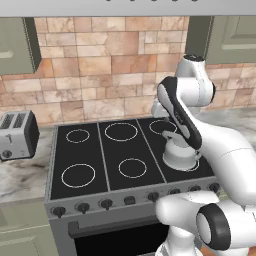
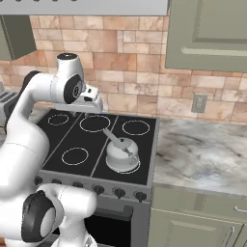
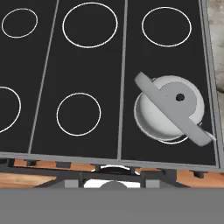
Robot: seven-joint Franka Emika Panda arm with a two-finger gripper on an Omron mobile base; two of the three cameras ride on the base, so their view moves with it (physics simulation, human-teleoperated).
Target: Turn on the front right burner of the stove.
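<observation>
The stove (image 1: 107, 155) is a grey range with a black glass cooktop (image 3: 100, 65) and six white rings. A grey kettle (image 3: 168, 109) stands on the front right burner (image 3: 173, 141) and hides it except for a thin arc of ring at the kettle's front edge. From the right base view the kettle (image 2: 121, 153) sits nearest the counter. Dark knobs (image 2: 119, 193) line the front panel. My gripper (image 2: 95, 106) hangs well above the middle of the cooktop, looking down. Its fingertips (image 3: 151, 181) stand apart with nothing between them, so it is open.
A toaster (image 1: 17, 132) sits on the counter left of the stove. Marble counter (image 2: 202, 149) runs to the right, with a wall outlet (image 2: 198, 102) and upper cabinets (image 2: 212, 34) above it. My own arm (image 1: 180, 117) crosses the right side of the cooktop in the left base view.
</observation>
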